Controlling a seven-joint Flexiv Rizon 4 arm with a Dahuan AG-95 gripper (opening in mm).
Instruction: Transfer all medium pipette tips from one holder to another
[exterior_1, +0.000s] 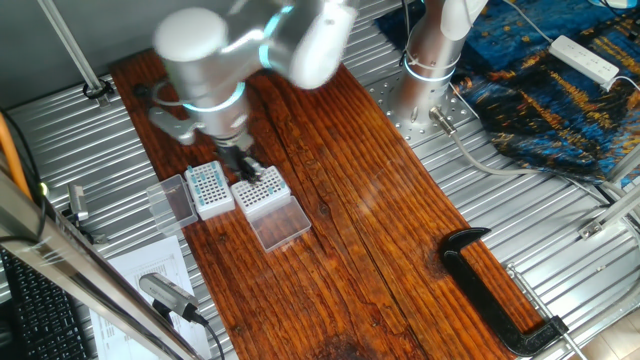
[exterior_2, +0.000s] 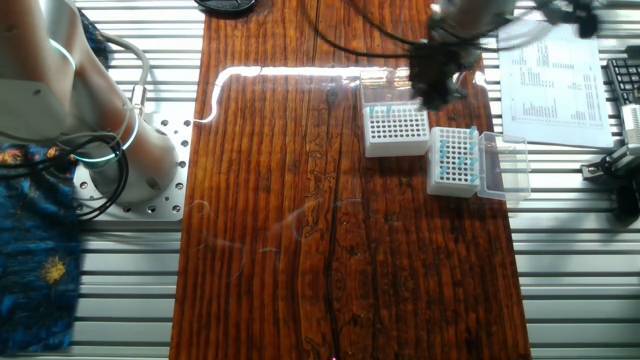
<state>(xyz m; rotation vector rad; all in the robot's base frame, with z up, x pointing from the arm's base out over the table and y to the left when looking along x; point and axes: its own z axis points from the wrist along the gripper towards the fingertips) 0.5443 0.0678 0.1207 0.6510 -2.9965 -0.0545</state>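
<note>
Blurred over the far edge of the white-sided, mostly empty white-grid rack (exterior_2: 397, 130), the dark pincer (exterior_2: 437, 88), grip unreadable, seems mid-transfer; tiny teal tips (exterior_2: 455, 152) remain in the adjacent white-sided rack (exterior_2: 452, 162), so another pick likely follows.

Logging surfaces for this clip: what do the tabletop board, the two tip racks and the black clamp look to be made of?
The board looks like dark-stained wood with a glossy coat: visible grain, bright glare. Both racks, one holder and another, look like moulded plastic, white grid tops and clear lids. The clamp is matte black, probably metal; too small to confirm.
</note>
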